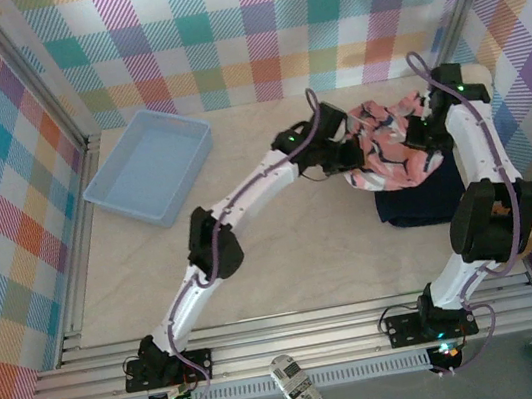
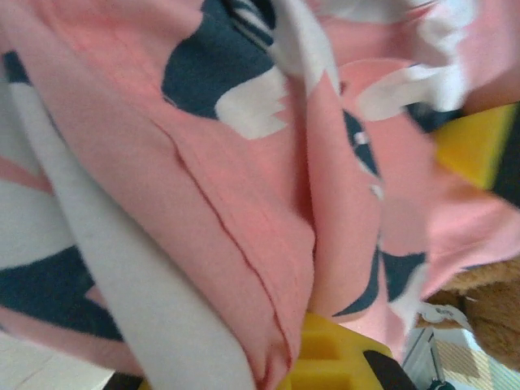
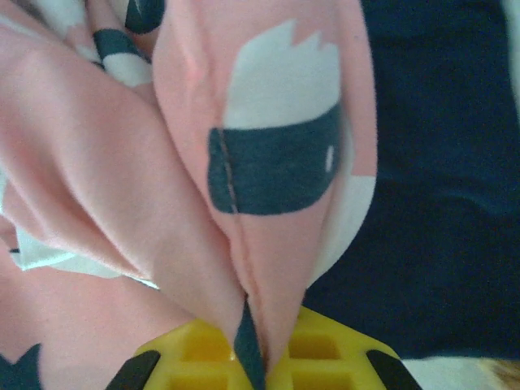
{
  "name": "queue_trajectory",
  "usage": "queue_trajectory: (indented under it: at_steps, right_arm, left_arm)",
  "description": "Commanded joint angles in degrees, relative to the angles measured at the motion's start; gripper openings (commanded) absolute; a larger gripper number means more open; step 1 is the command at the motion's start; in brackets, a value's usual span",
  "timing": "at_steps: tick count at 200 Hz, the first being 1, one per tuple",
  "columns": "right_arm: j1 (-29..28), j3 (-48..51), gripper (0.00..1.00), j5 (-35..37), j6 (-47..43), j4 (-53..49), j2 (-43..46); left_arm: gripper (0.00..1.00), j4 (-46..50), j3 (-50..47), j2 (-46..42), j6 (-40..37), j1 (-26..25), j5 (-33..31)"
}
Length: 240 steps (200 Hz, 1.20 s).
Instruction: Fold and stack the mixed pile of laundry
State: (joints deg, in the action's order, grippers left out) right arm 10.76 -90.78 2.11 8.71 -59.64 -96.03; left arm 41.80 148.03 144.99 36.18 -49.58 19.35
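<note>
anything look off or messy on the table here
The pink garment is bunched up crumpled between the left gripper and right gripper, both shut on it, partly over the navy T-shirt. Nothing looks spilled or damaged.

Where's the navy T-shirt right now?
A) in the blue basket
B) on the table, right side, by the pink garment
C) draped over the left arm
B: the navy T-shirt lies on the table at the right, its far edge under the bunched pink garment.

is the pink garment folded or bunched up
Bunched, not folded: the pink garment is crumpled, pinched by the left tool and right tool, above the navy T-shirt.
</note>
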Motion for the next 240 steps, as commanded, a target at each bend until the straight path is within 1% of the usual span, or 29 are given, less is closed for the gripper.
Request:
queue_trajectory:
  at_steps: [1, 20, 38, 73, 85, 87, 90, 92, 93, 98, 99, 101, 104, 105, 106, 107, 108, 109, 110, 112, 130, 142, 159, 167, 177, 196, 216, 227, 240]
  right_arm:
    - [3.73, 1.44, 0.0, 6.7, 1.1, -0.13, 1.77]
    - [7.51, 3.38, 0.0, 7.09, 2.45, 1.47, 2.37]
    - [10.99, 5.54, 0.0, 7.04, 3.72, 2.4, 3.32]
    - [16.49, 12.72, 0.0, 8.26, 6.03, 5.75, 6.13]
    - [18.04, 15.12, 0.0, 6.72, 6.78, 7.74, 6.02]
    - [18.3, 15.31, 0.0, 6.05, 6.87, 8.1, 5.85]
    - [18.62, 15.71, 0.04, 4.56, 6.92, 8.63, 5.65]
    - [18.73, 15.85, 0.08, 3.62, 6.95, 8.98, 5.52]
    - [18.75, 15.88, 0.09, 3.13, 6.99, 9.17, 5.47]
    - [19.02, 15.66, 0.23, 1.43, 7.05, 9.45, 4.85]
    - [19.02, 15.56, 0.29, 1.15, 7.08, 9.45, 4.78]
    - [19.03, 15.33, 0.36, 0.64, 7.1, 9.52, 4.49]
    - [19.02, 14.84, 0.5, 0.04, 7.04, 9.38, 4.14]
    - [19.02, 14.62, 0.52, -0.25, 7.08, 9.33, 4.03]
    - [19.03, 14.43, 0.6, -0.52, 7.09, 9.3, 3.93]
    - [19.03, 14.24, 0.63, -0.65, 7.1, 9.29, 3.88]
    - [19.03, 14.06, 0.75, -0.85, 7.11, 9.24, 3.77]
    - [19.03, 13.88, 0.88, -1.0, 7.11, 9.17, 3.71]
    - [19.03, 13.7, 0.94, -1.11, 7.11, 9.09, 3.64]
    - [19.03, 13.44, 0.99, -1.33, 7.0, 9.1, 3.61]
    - [19.03, 11.52, 0.99, -1.67, 6.82, 9.17, 4.81]
    - [18.97, 11.98, 0.99, -4.41, 6.76, 10.74, 6.92]
    - [18.65, 14.57, 0.99, -11.92, 7.61, 14.57, 10.3]
    - [18.37, 15.39, 1.0, -16.53, 8.71, 15.81, 11.21]
    - [16.65, 15.54, 1.0, -19.21, 9.33, 15.99, 11.6]
    - [9.15, 16.44, 1.0, -16.85, 5.69, 17.05, 12.28]
    - [0.47, 22.28, 1.0, -12.12, -0.04, 25.18, 14.87]
    - [-1.95, 27.01, 1.0, -11.87, -1.51, 31.81, 16.69]
    - [-2.75, 32.78, 0.99, -13.05, -1.53, 39.58, 18.24]
  left_arm:
    - [0.0, -5.31, 4.2, 5.37, 7.61, -1.61, 1.21]
    - [0.0, -9.66, 6.08, 8.65, 10.89, -2.73, 0.29]
    - [0.0, -10.76, 8.51, 11.12, 11.73, -3.62, -0.96]
    - [0.0, -12.76, 8.59, 13.63, 13.54, -4.38, -1.88]
    - [0.0, -13.23, 8.58, 14.42, 14.29, -4.56, -1.52]
    - [0.02, -13.23, 8.53, 14.55, 14.38, -4.56, -1.4]
    - [0.07, -13.16, 8.51, 14.68, 14.52, -4.62, -1.28]
    - [0.12, -13.02, 8.53, 14.75, 14.64, -4.64, -1.3]
    - [0.16, -12.95, 8.56, 14.77, 14.67, -4.64, -1.27]
    - [0.36, -12.06, 8.56, 14.8, 14.99, -4.65, -1.52]
    - [0.4, -11.86, 8.62, 14.8, 15.02, -4.65, -1.56]
    - [0.46, -11.38, 8.62, 14.8, 15.05, -4.69, -1.7]
    - [0.65, -10.59, 8.62, 14.68, 14.9, -4.61, -1.88]
    - [0.71, -10.33, 8.65, 14.6, 14.8, -4.58, -1.96]
    - [0.78, -10.2, 8.67, 14.53, 14.71, -4.57, -2.04]
    - [0.85, -9.96, 8.72, 14.4, 14.62, -4.56, -2.13]
    - [0.93, -9.53, 8.74, 14.29, 14.49, -4.56, -2.26]
    - [0.96, -9.14, 8.76, 14.24, 14.33, -4.56, -2.37]
    - [0.98, -8.82, 8.76, 14.21, 14.21, -4.51, -2.51]
    - [1.0, -8.11, 8.77, 13.95, 13.83, -4.48, -2.84]
    - [1.0, -1.57, 8.58, 10.89, 8.95, -3.91, -6.56]
    - [1.0, 2.44, 7.86, 7.79, 5.91, -3.07, -9.45]
    - [1.0, 5.18, 4.57, 1.83, 1.73, -1.68, -12.67]
    - [1.0, 5.02, 1.53, -1.61, -0.5, -1.08, -13.51]
    - [1.0, 4.21, -3.23, -6.4, -3.61, -0.45, -15.57]
    - [1.0, 1.8, -13.87, -16.11, -8.83, 0.5, -20.95]
    - [1.0, -0.34, -25.94, -25.36, -12.59, 2.4, -25.82]
    - [1.0, -1.73, -33.32, -30.29, -13.74, 3.87, -28.26]
    - [1.0, -3.99, -43.09, -36.24, -14.27, 6.19, -30.44]
